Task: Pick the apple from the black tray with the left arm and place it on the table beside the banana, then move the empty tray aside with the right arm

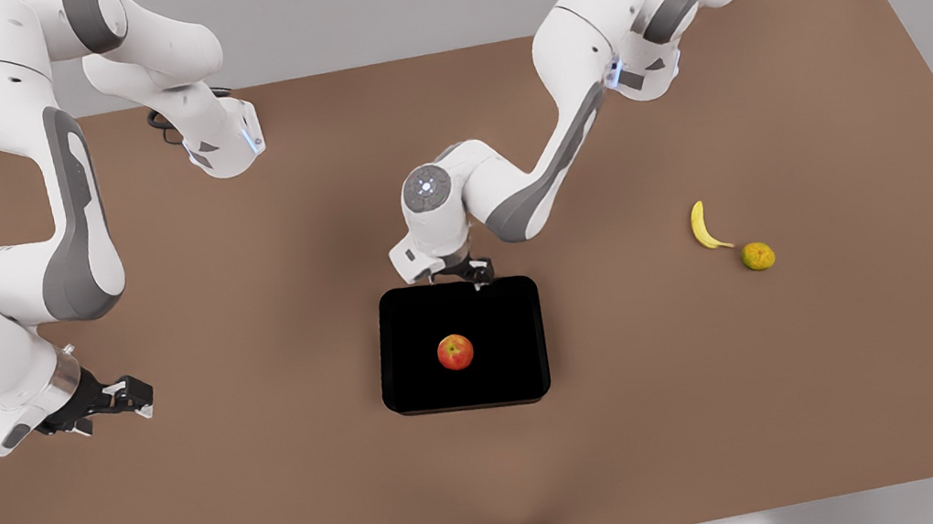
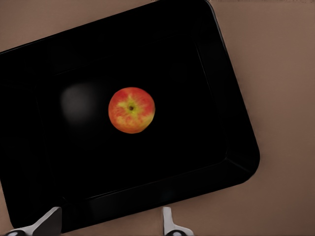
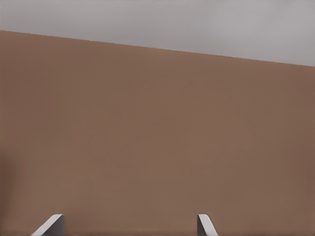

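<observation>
1. The apple (image 1: 455, 352) lies in the middle of the black tray (image 1: 402, 327), on the table (image 1: 276, 475).
2. The left gripper (image 1: 476, 273) hangs over the tray's far rim.
3. The banana (image 1: 704, 226) lies well toward the front view's right, the round fruit (image 1: 758, 256) just beside it.
4. The right gripper (image 1: 137, 396) waits at the front view's left.

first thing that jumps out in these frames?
The red-orange apple sitting alone in the middle of the glossy black tray, mid-table. The left gripper hangs open over the tray's far rim, apple not yet touched, while the right gripper waits open at the front view's left. At the front view's right lie the banana and a round yellow-green fruit.
</observation>
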You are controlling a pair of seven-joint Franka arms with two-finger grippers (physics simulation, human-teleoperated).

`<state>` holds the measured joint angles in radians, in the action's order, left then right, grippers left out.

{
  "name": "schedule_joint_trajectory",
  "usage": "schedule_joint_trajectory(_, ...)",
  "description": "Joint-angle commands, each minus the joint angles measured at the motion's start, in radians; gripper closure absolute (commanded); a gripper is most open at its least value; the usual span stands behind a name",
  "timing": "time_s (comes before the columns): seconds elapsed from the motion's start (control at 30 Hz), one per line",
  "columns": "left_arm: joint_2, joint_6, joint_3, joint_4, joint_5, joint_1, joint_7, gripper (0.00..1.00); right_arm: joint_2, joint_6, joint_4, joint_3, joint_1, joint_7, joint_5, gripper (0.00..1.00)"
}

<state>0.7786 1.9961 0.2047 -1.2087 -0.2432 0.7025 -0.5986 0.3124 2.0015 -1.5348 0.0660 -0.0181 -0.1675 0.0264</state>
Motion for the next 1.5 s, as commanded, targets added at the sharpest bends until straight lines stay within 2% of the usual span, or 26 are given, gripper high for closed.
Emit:
schedule_joint_trajectory(0.0, 0.022, 0.162, -0.008, 0.015, -0.025, 0.002, -0.587, 0.0, -0.001, 0.0, 0.001, 0.0, 0.0, -0.018, 0.001, 0.0)
schedule_joint_trajectory(0.03, 0.089, 0.167, -0.016, 0.115, -0.025, 0.002, -0.59, 0.0, -0.001, 0.0, 0.001, 0.0, 0.0, -0.018, 0.001, 0.0)
schedule_joint_trajectory(0.13, 0.154, 0.199, -0.053, 0.186, -0.025, -0.002, -0.56, 0.0, 0.002, 0.0, 0.001, 0.0, 0.0, -0.018, 0.0, 0.0)
schedule_joint_trajectory(0.33, 0.246, 0.24, -0.07, 0.186, -0.033, 0.002, -0.457, 0.0, 0.002, 0.0, 0.001, 0.0, 0.0, -0.018, 0.0, 0.0)
schedule_joint_trajectory(1.43, 0.338, 0.369, -0.102, 0.192, -0.031, 0.0, -0.414, 0.0, 0.004, 0.0, 0.001, 0.0, 0.0, -0.018, -0.002, 0.0)
schedule_joint_trajectory(1.47, 0.338, 0.369, -0.102, 0.192, -0.031, 0.002, -0.414, 0.04, 0.004, 0.0, 0.001, 0.0, 0.0, -0.018, -0.002, 0.0)
